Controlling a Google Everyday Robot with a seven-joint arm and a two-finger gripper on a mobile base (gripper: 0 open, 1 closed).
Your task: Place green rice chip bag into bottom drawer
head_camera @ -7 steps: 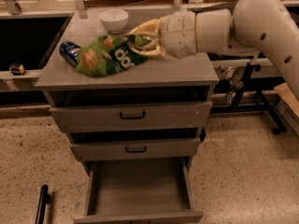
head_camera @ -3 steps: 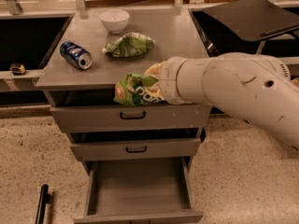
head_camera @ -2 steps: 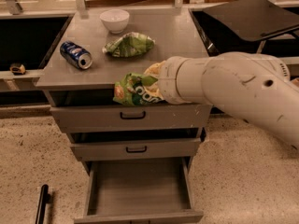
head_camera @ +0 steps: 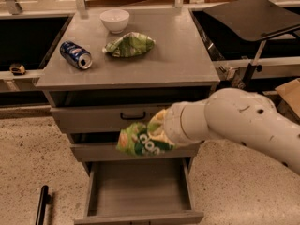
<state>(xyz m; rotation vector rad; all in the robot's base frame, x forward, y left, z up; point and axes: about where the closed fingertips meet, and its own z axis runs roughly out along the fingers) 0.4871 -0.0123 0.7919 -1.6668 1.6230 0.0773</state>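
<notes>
The green rice chip bag [head_camera: 139, 141], bright green with white rounded letters, hangs in my gripper [head_camera: 157, 134] in front of the middle drawer. The gripper is shut on the bag's right end, at the tip of my large white arm [head_camera: 234, 123] that reaches in from the right. The bottom drawer [head_camera: 139, 191] is pulled open directly below the bag, and its flat grey floor is bare. The bag is held well above the drawer floor.
On the cabinet top [head_camera: 187, 55] lie a paler green-and-white bag [head_camera: 130, 44], a blue can on its side [head_camera: 76, 55] and a white bowl [head_camera: 115, 20]. The top drawer [head_camera: 112, 116] has a black handle. A black bar [head_camera: 41, 205] lies on the floor at left.
The bag was lifted off the cabinet top, brought forward past its front edge, then lowered from top-drawer height to middle-drawer height above the open bottom drawer.
</notes>
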